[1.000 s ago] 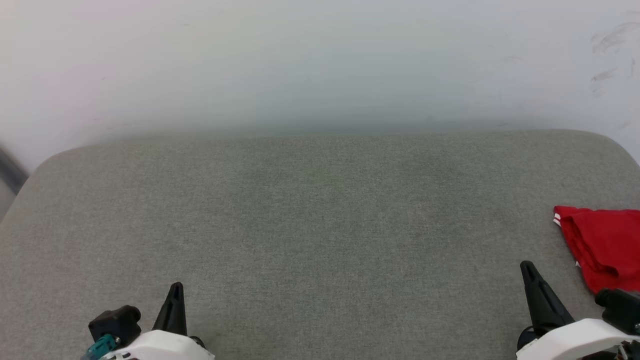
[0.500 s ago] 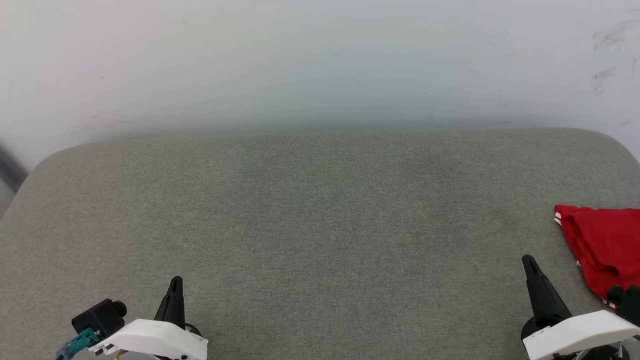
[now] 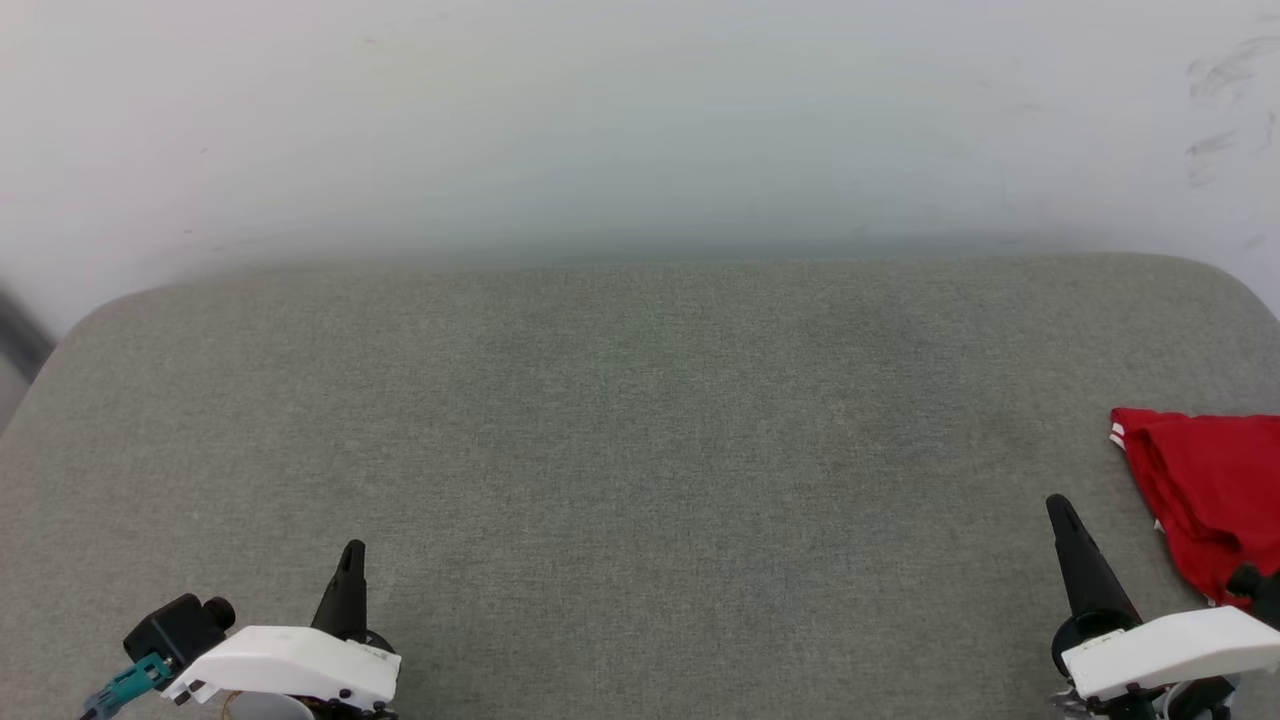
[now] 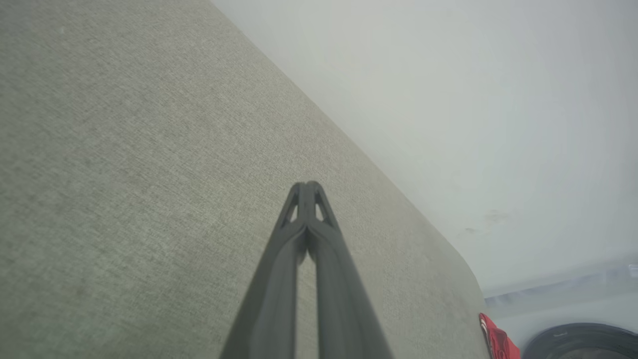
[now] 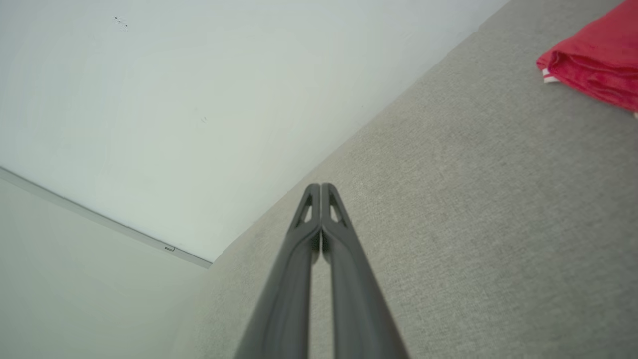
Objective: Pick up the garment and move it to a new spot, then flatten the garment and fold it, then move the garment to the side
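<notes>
Head view. We look down on a table covered in grey woven fabric, with rounded far corners, standing against a pale wall.

The garment lies at the table's right edge, nearer the front than the far corner, and the frame cuts off its right part. We see a bright red cloth gathered into soft lengthwise folds rather than spread flat. Its far-left corner carries a short piece of red-and-white striped trim, and a small white patch shows along its left border (we cannot tell which part of the shirt that is).

The left end effector sits at the table's front edge towards the left corner, well apart from the garment. Its two dark fingers are pressed together and grasp nothing.

The right end effector sits at the front edge towards the right corner, near the garment's left border but apart from it, likewise clenched on nothing.

Wrist views. Each pair of fingers meets at the tips over bare grey fabric. In the right wrist view the garment rests on the table with its striped corner facing the fingers.
</notes>
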`<state>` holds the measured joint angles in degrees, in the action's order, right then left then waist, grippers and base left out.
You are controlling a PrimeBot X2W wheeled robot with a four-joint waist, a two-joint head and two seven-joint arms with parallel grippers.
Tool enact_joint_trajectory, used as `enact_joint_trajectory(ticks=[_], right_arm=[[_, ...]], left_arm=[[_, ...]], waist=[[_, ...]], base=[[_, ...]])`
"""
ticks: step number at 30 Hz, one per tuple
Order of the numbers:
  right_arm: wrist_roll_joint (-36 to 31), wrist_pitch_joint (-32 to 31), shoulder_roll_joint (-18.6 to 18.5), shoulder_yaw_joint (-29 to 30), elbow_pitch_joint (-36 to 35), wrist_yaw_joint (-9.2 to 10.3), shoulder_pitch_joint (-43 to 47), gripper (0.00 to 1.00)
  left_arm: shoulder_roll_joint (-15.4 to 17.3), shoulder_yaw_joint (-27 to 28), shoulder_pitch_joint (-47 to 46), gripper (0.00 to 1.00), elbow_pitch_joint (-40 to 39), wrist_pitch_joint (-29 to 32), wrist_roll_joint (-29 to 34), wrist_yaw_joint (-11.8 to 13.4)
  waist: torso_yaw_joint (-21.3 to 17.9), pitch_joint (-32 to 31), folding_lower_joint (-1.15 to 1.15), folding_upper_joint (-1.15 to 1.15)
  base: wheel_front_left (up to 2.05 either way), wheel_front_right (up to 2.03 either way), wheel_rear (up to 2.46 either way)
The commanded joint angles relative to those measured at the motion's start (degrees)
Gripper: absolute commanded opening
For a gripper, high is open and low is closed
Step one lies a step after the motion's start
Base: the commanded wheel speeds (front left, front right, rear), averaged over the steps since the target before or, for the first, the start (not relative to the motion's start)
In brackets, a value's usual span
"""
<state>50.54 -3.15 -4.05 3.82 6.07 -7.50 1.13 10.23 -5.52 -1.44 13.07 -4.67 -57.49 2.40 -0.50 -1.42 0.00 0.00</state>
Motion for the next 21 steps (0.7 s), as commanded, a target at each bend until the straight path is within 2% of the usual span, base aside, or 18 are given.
enact_joint_trajectory(ticks=[1,21], right_arm=[[2.2,-0.2,0.1,0.3,-0.1,0.00,-1.6,0.00],[14.9,-1.3,0.4,1.1,2.5,0.00,-3.6,0.00]], left_arm=[[-0.1,0.8,-1.5,0.00,-0.5,0.6,-1.8,-0.8],[-2.4,4.4,-2.8,0.00,0.0,4.0,-12.6,-3.8]], waist=[[0.0,0.0,0.00,0.00],[0.1,0.4,0.00,0.00]], base=[[0.00,0.00,0.00],[0.00,0.00,0.00]])
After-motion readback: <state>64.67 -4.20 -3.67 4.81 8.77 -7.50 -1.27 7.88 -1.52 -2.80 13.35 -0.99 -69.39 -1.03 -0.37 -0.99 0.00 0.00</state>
